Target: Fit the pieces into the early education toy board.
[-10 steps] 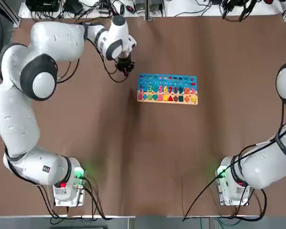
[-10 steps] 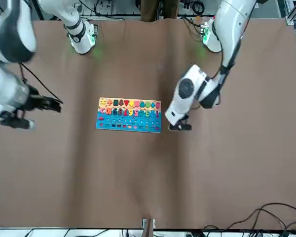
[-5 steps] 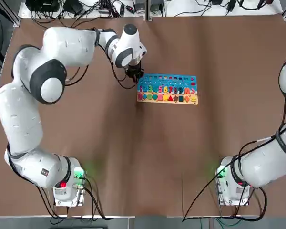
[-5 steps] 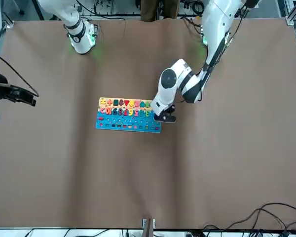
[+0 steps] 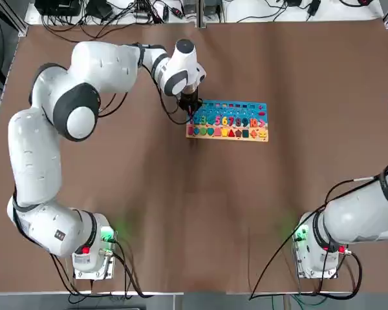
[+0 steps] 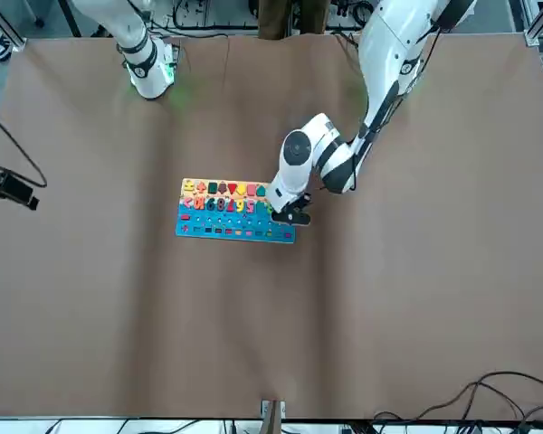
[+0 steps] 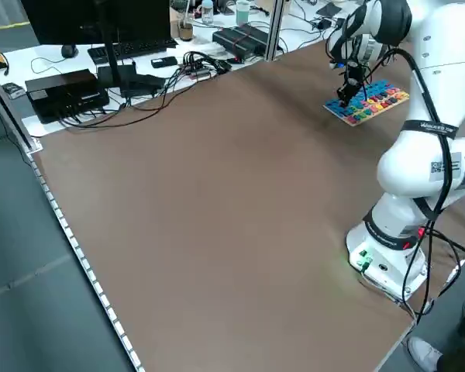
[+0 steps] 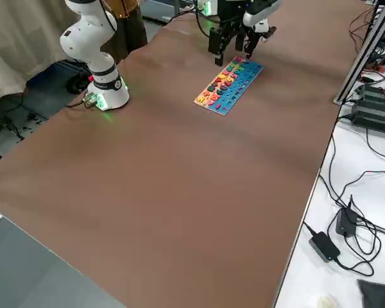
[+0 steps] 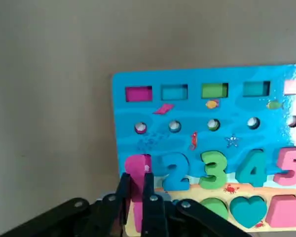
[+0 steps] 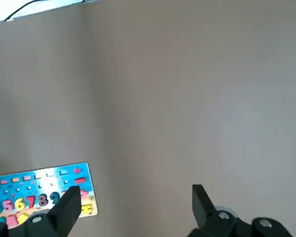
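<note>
Board [image 5: 227, 121] sits flat on the brown table [image 5: 200, 213], well out from both arm bases, its long axis running across the robot's front. Blue half lies on the far side, tan strip on the near side.

Left gripper [image 9: 136, 197] is over the board's left end, by the first number slot. My wrist camera shows its fingers [image 9: 150, 197] nearly together, pinching a pink piece [image 9: 137, 175], a tall narrow block that looks like the "1". The piece's long axis runs across the board's short side, in line with the neighbouring 2 [image 9: 173, 169] and 3 [image 9: 211, 168]. It stands right at the start of the number row, just left of the 2, so the slot I want is directly beneath the fingers, not off to a side. I cannot tell whether the piece touches the board yet.

Judgement: next move is mostly straight down, with a small trim to keep the block square to the row; tilt it and an edge may catch on the slot lip.

Right gripper [image 10: 133, 207] is parked well to the right of the board, fingers spread wide, holding nothing. Left arm is plainly the nearer one. No other loose pieces visible around the board.
</note>
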